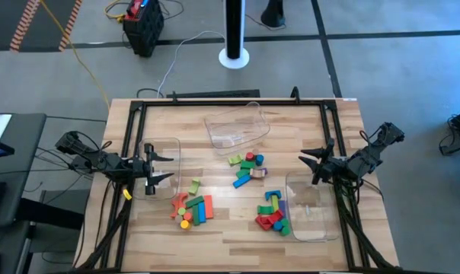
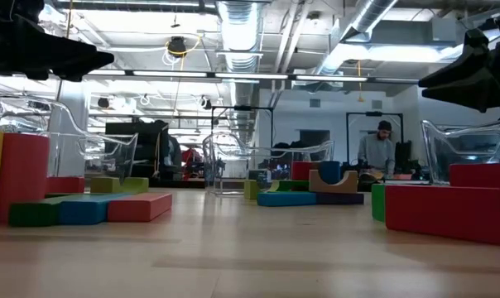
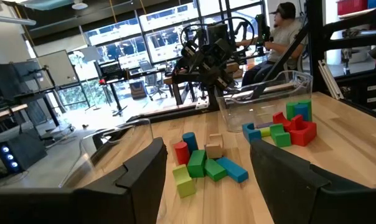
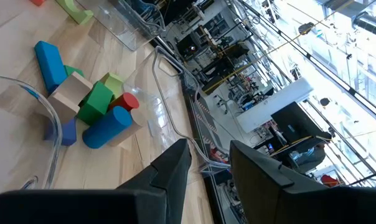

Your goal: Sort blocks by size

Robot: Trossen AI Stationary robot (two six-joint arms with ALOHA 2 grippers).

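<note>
My left pincer (image 1: 163, 170) hovered over the clear bin (image 1: 169, 144) at the surface's (image 1: 306, 122) left edge, fingers spread, holding nothing. My right pincer (image 1: 310, 167) hung above the right side, just beside the right bin (image 1: 321, 228), fingers parted with a narrow gap, also empty. The blocks (image 1: 193, 209) sat in three loose clusters on the surface: one front-left near the left bin, one mid-surface (image 1: 247, 169) with blue, green, red and tan pieces, one front-right (image 1: 273, 215) touching the right bin's wall. A third bin (image 1: 237, 125) lay tilted at the back. All three bins looked empty. A person (image 3: 281, 28) sat beyond the surface.
</note>
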